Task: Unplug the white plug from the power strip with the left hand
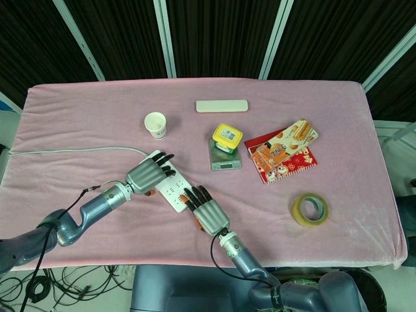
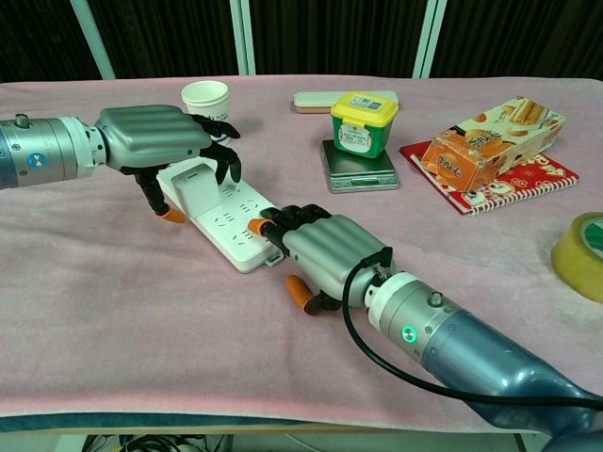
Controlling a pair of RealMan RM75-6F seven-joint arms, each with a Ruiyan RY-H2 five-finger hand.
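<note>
Now left hand (image 2: 155, 137) grips white plug (image 2: 193, 188); right hand (image 2: 316, 250) presses power strip (image 2: 231, 221).

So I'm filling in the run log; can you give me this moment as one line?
left hand: fingers around plug, still seated | right hand: pressing on strip end | stage: pre-pull

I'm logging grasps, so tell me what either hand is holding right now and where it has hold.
The left hand grips the white plug by its sides. The right hand presses on the power strip's near end.
</note>
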